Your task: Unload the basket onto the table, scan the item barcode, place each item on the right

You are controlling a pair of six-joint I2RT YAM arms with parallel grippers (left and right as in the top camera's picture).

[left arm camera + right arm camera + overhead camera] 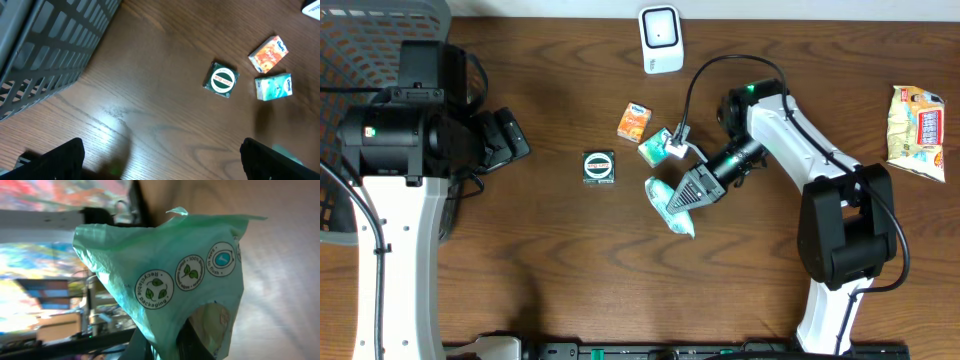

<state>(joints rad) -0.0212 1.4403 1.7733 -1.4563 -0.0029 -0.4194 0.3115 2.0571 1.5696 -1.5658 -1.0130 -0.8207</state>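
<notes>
One pale-green film pouch [165, 275], printed with round recycling emblems, hangs pinched in the tightly closed right gripper [682, 196] over the middle of the brown wooden table [550, 260]. It looks light, limp and slick, likely to crease over any barcode; a hold along a sealed edge seems safest. Left gripper [510, 140] sits with jaws spread wide and empty beside the grey plastic basket [360, 40]. White barcode scanner [661, 40] stands at the far edge.

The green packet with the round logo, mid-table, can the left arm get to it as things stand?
Probably yes. The left gripper is open and empty, and only bare table lies between it and the green packet.
</notes>
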